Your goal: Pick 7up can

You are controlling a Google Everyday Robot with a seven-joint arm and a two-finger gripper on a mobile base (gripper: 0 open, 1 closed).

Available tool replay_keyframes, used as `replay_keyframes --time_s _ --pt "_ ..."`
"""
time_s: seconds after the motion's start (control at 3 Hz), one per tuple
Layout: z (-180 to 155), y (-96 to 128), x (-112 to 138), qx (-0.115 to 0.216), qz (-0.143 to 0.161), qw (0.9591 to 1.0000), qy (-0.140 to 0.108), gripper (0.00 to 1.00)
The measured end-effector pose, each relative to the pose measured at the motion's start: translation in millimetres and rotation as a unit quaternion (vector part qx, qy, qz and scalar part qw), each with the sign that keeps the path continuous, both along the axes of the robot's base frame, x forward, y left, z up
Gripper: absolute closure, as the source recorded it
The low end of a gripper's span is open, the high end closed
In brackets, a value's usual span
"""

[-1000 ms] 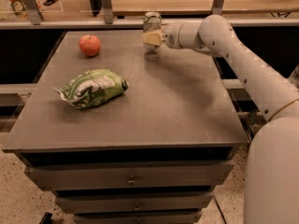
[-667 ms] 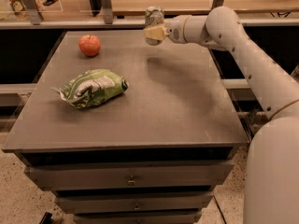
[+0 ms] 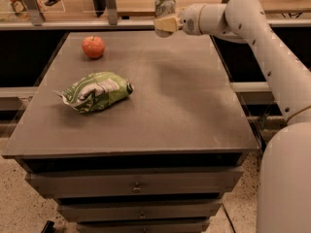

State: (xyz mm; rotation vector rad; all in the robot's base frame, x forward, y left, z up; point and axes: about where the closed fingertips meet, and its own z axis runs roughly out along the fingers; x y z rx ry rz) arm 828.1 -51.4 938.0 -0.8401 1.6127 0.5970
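The 7up can [image 3: 164, 4], silvery-white with green markings, is upright in my gripper [image 3: 164, 23]. The gripper is shut on the can's lower part and holds it well above the far edge of the grey table [image 3: 194, 106], right of centre. My white arm [image 3: 252, 33] reaches in from the right side of the view. The can's base shows just below the cream fingers [image 3: 165, 24].
A red apple [image 3: 93, 46] sits at the far left of the table. A green and white snack bag [image 3: 96, 91] lies left of centre. Drawers [image 3: 136, 186] are below the front edge. A wooden shelf with metal posts [image 3: 109, 4] runs behind the table.
The gripper has risen with the can, from just above the table's far edge to higher up, and shifted slightly to the right.
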Motion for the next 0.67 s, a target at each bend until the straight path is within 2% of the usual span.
replay_keyframes --time_s 0.33,0.67 --pt "24.6 -1.8 -6.3 0.008 0.01 0.9997 -0.02 1.0" --pt "24.5 -1.7 -6.3 0.008 0.01 0.9997 -0.02 1.0"
